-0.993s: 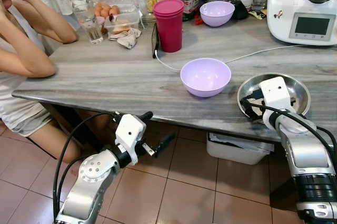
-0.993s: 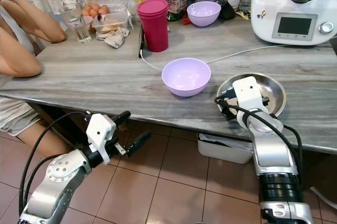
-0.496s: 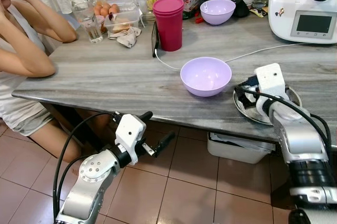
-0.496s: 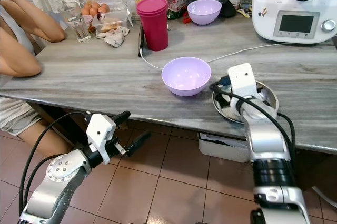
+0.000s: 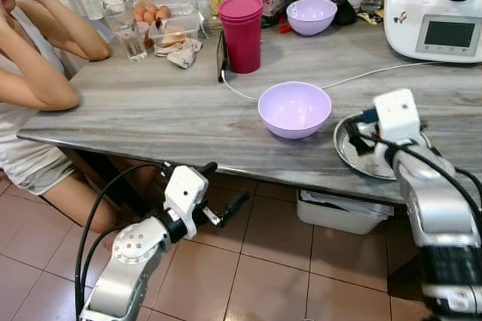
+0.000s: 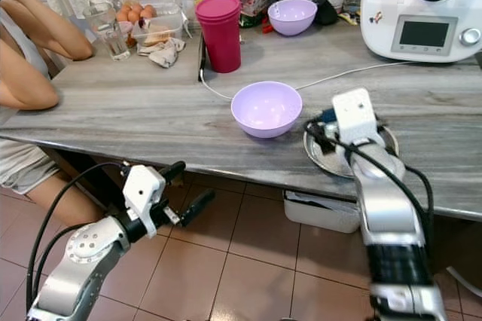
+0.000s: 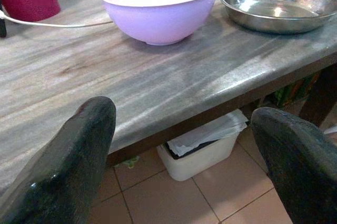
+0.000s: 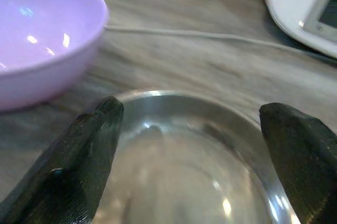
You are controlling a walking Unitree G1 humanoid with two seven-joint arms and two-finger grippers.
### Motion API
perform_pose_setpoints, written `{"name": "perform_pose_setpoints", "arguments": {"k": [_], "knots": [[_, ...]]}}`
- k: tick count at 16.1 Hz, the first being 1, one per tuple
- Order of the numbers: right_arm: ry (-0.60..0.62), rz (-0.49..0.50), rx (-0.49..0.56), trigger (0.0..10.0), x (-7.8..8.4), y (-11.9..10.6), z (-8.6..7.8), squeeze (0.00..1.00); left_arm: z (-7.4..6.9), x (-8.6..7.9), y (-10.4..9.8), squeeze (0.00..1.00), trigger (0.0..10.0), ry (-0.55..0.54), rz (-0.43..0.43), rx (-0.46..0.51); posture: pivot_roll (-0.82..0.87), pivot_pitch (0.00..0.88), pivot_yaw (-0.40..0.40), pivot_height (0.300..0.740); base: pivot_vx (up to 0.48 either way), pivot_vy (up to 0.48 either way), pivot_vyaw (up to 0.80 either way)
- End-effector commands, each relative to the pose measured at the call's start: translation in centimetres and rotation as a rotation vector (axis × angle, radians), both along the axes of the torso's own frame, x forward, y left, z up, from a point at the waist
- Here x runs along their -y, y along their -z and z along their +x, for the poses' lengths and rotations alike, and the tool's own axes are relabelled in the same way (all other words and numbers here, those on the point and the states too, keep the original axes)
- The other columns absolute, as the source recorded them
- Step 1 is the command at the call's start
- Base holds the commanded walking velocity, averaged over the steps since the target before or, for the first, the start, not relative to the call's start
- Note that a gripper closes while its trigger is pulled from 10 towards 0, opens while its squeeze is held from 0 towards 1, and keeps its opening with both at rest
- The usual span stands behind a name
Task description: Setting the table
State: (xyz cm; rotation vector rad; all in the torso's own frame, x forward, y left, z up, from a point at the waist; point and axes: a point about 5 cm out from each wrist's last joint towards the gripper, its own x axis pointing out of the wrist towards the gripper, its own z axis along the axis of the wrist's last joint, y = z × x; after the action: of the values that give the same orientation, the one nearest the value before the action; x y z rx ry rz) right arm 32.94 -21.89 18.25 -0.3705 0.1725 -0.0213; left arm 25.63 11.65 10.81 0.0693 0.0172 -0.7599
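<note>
**Steel dish at the near table edge, right gripper spread above it**

Nearest, in front of the grey wood-grain table: left gripper, black fingers parted, holding nothing. At the near edge: shallow round stainless-steel dish, just beside the pale lilac plastic bowl. Over the dish: right gripper, fingers wide apart, empty. Farther back: tall magenta lidded cup, second lilac bowl, white kitchen machine.

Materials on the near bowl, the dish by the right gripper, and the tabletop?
Lilac bowl: likely plastic, opaque, smooth, with soft sheen and small glints.
Dish: metal, probably stainless steel; mirror-like reflections and bright rim. The right gripper hovers open over it.
Tabletop: grey streaked grain, matte; wood-look laminate or stone, cannot tell which.
</note>
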Motion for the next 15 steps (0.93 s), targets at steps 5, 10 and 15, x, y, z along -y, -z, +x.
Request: {"name": "perform_pose_setpoints", "arguments": {"k": [5,10,15], "knots": [[0.088,0.077,-0.08,10.0,0.9,1.8,-0.8,0.0,0.1,-0.3,-0.1,0.0,10.0,0.003,0.016,0.003,-0.23,0.099,0.135,0.74,0.0,0.0,0.0],[0.084,0.121,-0.107,10.0,1.0,2.4,0.3,0.0,-0.2,-0.4,0.0,0.0,10.0,0.001,0.019,-0.003,-0.22,0.102,0.133,0.74,0.0,0.0,0.0],[0.052,0.13,-0.103,10.0,0.6,2.2,1.9,0.0,-0.5,-0.8,-0.1,0.0,10.0,-0.009,0.026,-0.004,-0.19,0.109,0.131,0.74,0.0,0.0,0.0]]}}
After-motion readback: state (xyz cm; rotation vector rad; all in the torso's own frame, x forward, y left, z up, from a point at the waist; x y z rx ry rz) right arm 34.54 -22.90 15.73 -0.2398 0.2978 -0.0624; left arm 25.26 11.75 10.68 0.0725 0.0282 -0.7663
